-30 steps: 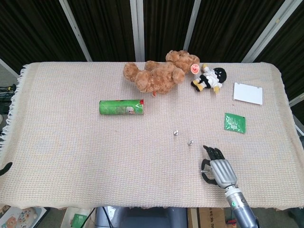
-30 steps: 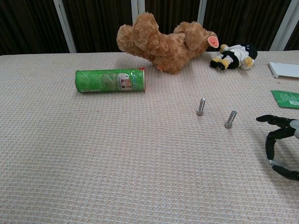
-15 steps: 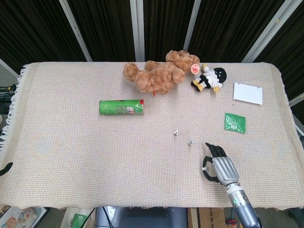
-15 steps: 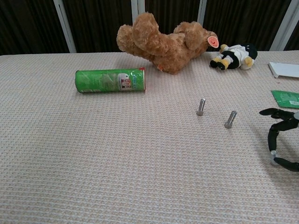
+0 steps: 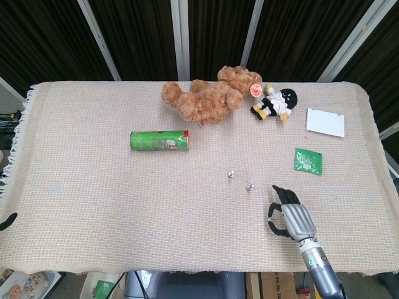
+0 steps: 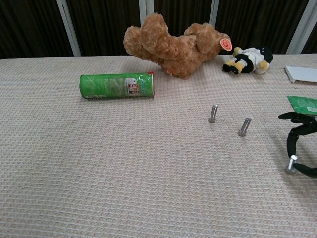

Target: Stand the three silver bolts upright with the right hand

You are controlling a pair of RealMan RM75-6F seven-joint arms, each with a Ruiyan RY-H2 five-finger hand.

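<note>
Two silver bolts stand upright mid-table, one to the left of the other. A third silver bolt stands slightly tilted near the front right, pinched between the thumb and a curled finger of my right hand. In the head view this bolt is only a small glint at the hand's left side. In the chest view the hand is cut off by the right edge. A dark sliver at the left edge, which may be my left hand, shows too little to judge.
A green can lies on its side left of centre. A brown teddy bear and a small black-and-white doll lie at the back. A white card and a green packet lie at the right, just beyond my right hand.
My right hand has shifted slightly forward and to the right, carrying the third bolt, which has come up from low by the thumb to nearly upright. The other two bolts have not moved.
</note>
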